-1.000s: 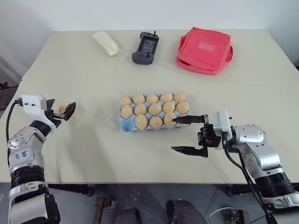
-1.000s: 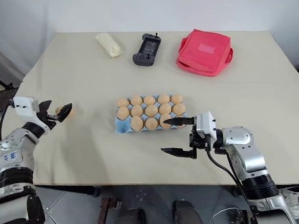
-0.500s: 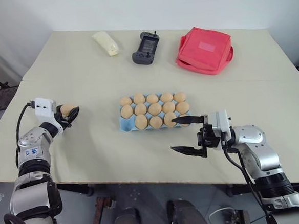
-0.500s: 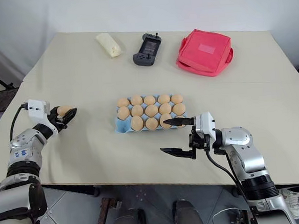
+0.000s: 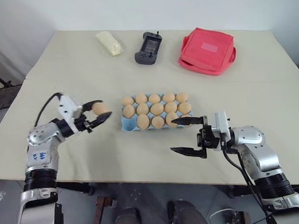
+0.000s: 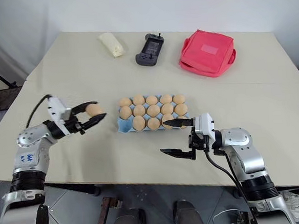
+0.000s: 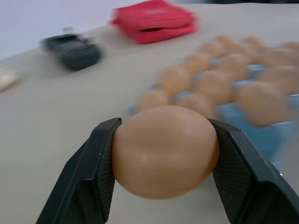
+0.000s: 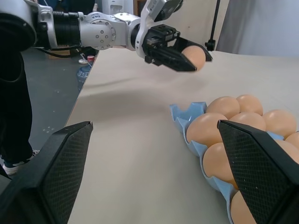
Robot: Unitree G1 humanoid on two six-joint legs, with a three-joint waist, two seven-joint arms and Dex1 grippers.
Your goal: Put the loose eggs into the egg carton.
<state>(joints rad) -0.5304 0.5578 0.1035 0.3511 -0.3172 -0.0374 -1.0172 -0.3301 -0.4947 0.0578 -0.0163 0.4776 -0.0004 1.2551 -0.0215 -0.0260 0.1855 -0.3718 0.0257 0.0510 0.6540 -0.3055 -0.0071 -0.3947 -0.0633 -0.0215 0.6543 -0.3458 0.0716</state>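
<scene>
An egg (image 5: 100, 108) is clamped between the fingers of the left gripper (image 5: 97, 112), held above the table (image 5: 75, 71) just left of the carton (image 5: 126, 125). 14 eggs (image 5: 156, 110) are seated in the carton, its near-left cup bare. The right gripper (image 5: 184, 136) is spread wide and empty at the carton's near-right corner

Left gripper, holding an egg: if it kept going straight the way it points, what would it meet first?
Probably the carton, at its near-left empty cup. The left gripper points level toward it, shut on an egg; it may pass above the rim.
</scene>
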